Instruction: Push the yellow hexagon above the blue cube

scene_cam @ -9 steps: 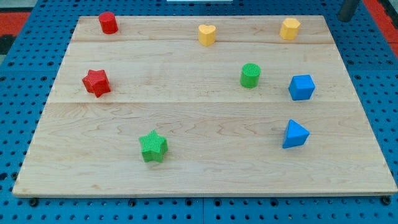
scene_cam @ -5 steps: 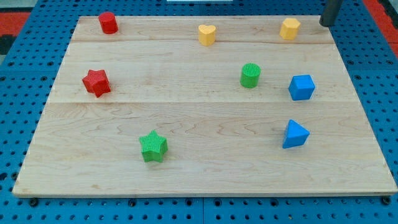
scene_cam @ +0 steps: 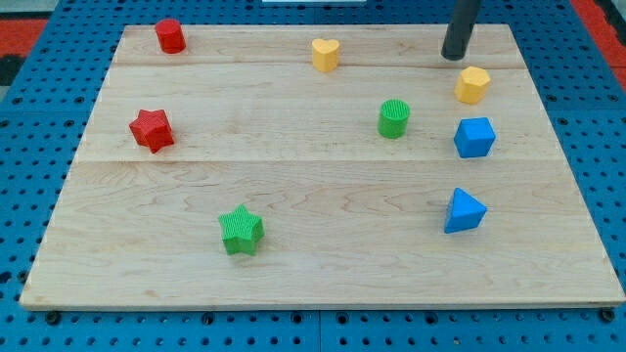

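The yellow hexagon (scene_cam: pixel 472 84) lies on the wooden board (scene_cam: pixel 313 196) near the view's top right, a short gap above the blue cube (scene_cam: pixel 474 137). My tip (scene_cam: pixel 454 56) stands just up and to the left of the hexagon, close to it; I cannot tell whether they touch. The dark rod rises out of the view's top.
A yellow heart (scene_cam: pixel 326 54) lies at the top middle. A green cylinder (scene_cam: pixel 393 118) sits left of the blue cube. A blue triangular block (scene_cam: pixel 465 211) lies below the cube. A red cylinder (scene_cam: pixel 170 35), a red star (scene_cam: pixel 152 129) and a green star (scene_cam: pixel 241 231) lie on the left half.
My tip came in from the top right corner to the left and down. The yellow hexagon moved down and slightly right, closer to the blue cube.
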